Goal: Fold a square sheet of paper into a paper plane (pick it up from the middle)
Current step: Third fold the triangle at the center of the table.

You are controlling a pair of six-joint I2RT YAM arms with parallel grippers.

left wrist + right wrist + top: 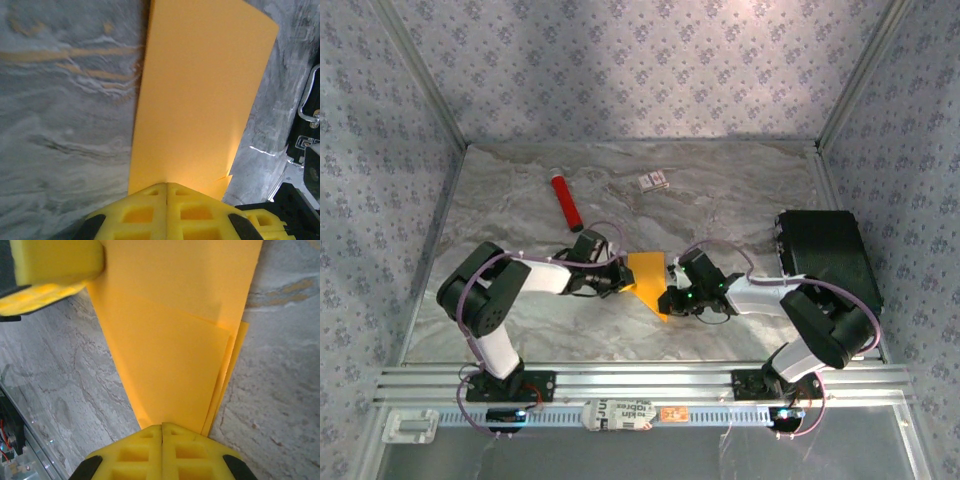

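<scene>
folded sheet (646, 274) held from both sides

at frame centre of the worktop (520, 330), the left gripper (618, 280) and right gripper (668, 297) were each clenched on an edge of the orange-yellow folded sheet. a black case (825, 255) sat at right, contents hidden.

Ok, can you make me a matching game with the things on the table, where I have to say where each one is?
Things:
1. red tube
2. small white card
3. black box
4. orange paper

Places:
A. pinched between the left gripper and the right gripper
B. at the right edge of the table
C. far back, about the middle
D. back left, lying at a slant

Pairs: 1-D, 2-C, 3-B, 4-A
</scene>
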